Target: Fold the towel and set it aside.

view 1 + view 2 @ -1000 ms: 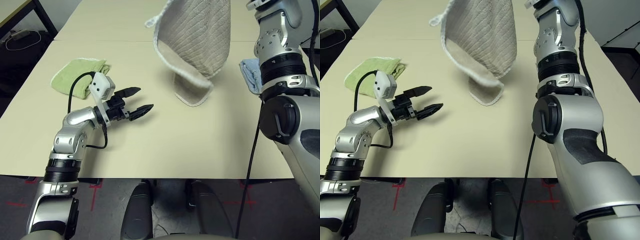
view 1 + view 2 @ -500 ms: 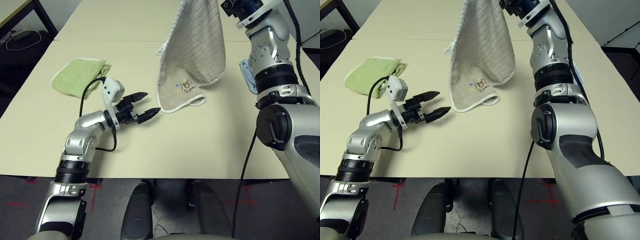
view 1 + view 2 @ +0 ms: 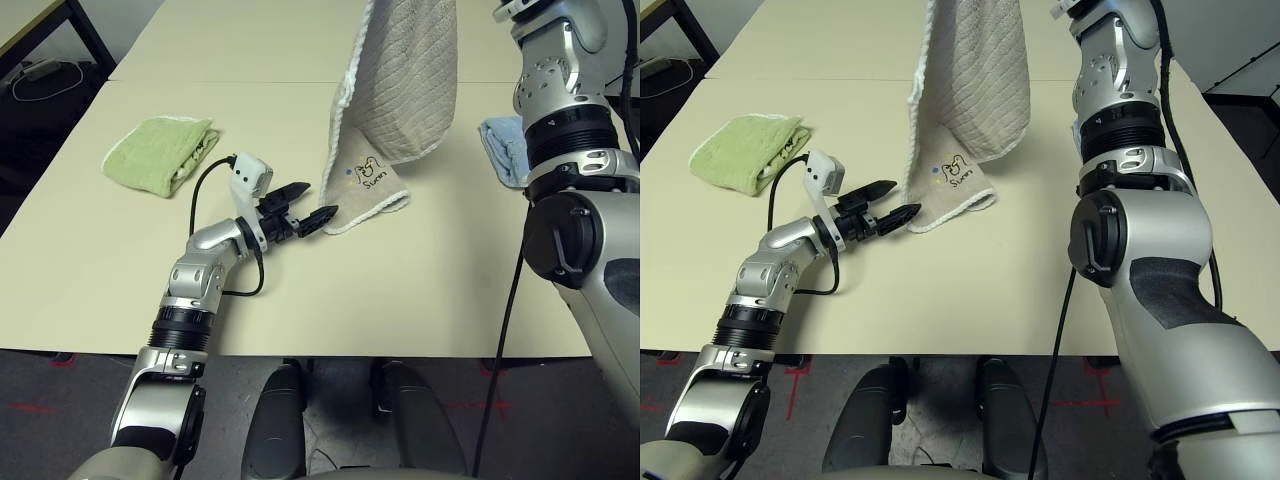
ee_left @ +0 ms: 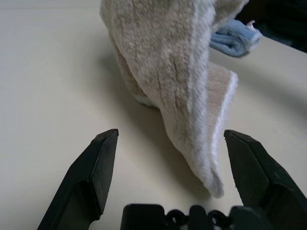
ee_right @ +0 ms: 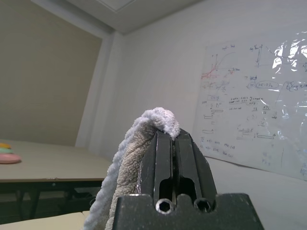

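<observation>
- My left end effector (image 3: 308, 203) sits low over the surface (image 3: 400, 290), fingers spread wide apart and gripping nothing, aimed at the bottom corner of the towel (image 3: 400, 90).
- In the left wrist view that corner (image 4: 211, 177), with its white stitched edge, lies between my two black fingers (image 4: 91, 167) and nearer the right-hand one; I cannot tell whether either finger touches it.
- The towel's lower part rests on the surface just past the left fingertips; the rest hangs upright from above, draped in a loose fold.
- Writing: on the flap lying on the surface there is a small embroidered motif (image 3: 368, 172) with short dark script under it, possibly "Sunny"; I cannot read it with confidence.
- The towel's body is beige, ribbed terry, with white edging down the side facing my left arm.
- My right end effector (image 5: 171, 139) is raised high, fingers clenched on the towel's top edge; a white-edged corner bulges over the fingertips in the right wrist view.
- A lime-green folded towel (image 3: 160, 152) lies on the surface to the far left of my left arm, well apart from the beige one.
- A light blue folded towel (image 3: 503, 148) lies beside my right arm, beyond the hanging towel.
- A whiteboard (image 5: 259, 100) on the far wall carries graphs and handwritten lines, too small to read.
</observation>
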